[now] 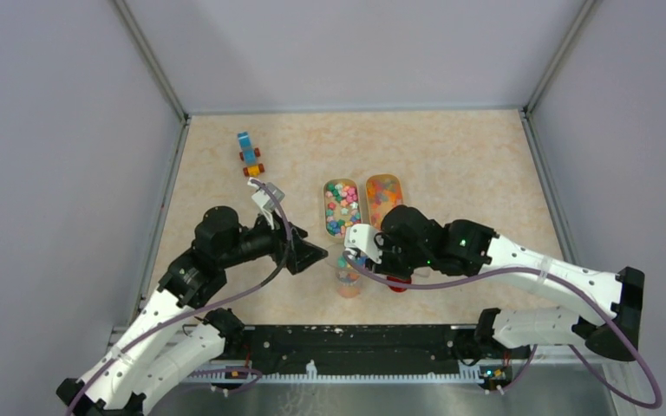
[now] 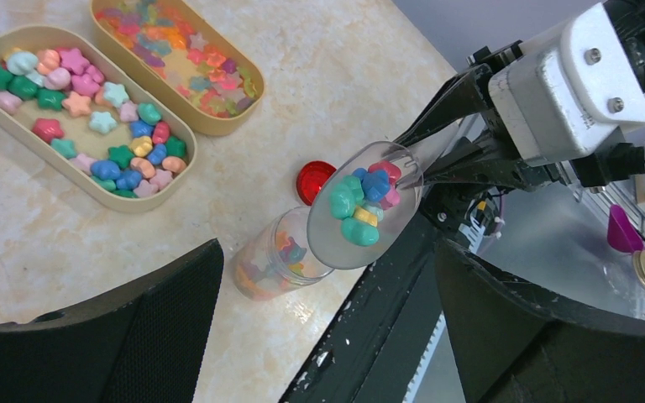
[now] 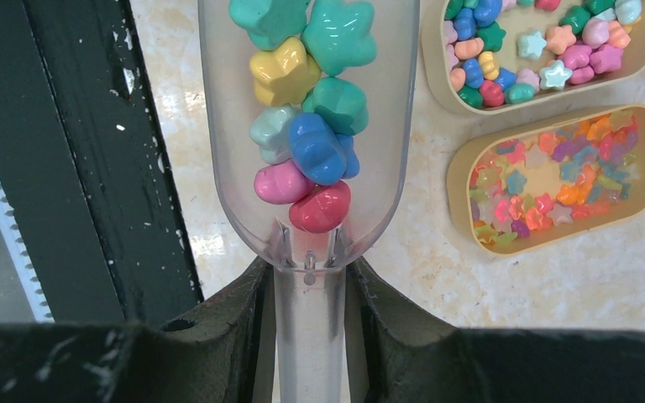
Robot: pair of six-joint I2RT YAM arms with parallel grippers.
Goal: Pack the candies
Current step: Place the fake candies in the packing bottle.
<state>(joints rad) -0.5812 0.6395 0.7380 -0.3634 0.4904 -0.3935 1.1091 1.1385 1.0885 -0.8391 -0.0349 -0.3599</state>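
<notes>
— Top view?
— My left gripper sits beside the jar; the right gripper is over it.
— Left wrist?
— Jaws spread, empty. Candies ride the scoop just ahead.
— Right wrist?
— I'm clamped on the scoop's handle, candies heaped just beyond my fingertips.

Trays, jar central — right tabletop open

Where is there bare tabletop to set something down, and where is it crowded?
Bare: the tabletop from the right tray to the right wall, and the far strip behind it and the left tray. Crowded: front centre, where jar, red lid, scoop, left pincer and right pincer cluster.
</notes>
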